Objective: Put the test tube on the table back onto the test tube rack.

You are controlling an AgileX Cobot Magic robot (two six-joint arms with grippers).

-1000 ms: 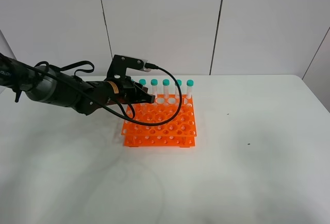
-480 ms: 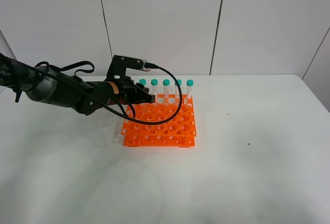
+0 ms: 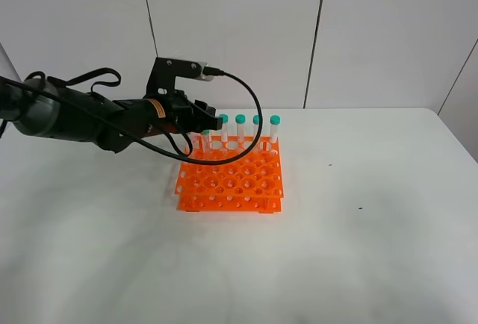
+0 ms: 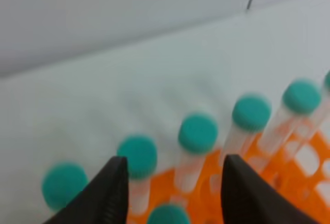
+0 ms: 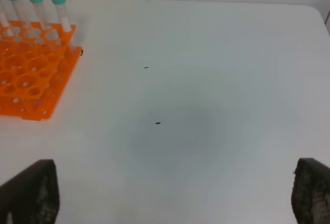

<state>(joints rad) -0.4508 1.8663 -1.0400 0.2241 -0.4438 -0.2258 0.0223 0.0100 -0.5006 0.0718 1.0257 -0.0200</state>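
Since a second ago the left gripper has lifted clear of the rack's back row, and a test tube that it hid before now stands uncovered in the next row, nearer 6 o'clock. Its jaws stand partly apart with nothing between them; in the left wrist view the two dark fingertips frame a gap above the teal caps, touching none.

On the white table the orange test tube rack sits a little toward 9 o'clock of centre. Along its 12 o'clock edge a row of teal-capped tubes stands upright in the holes, the freed one in the next row, nearer 6 o'clock.

At the right wrist view's lower corners the right gripper shows as two dark tips spread wide and holding nothing, over bare tabletop well toward 3 o'clock of the rack.
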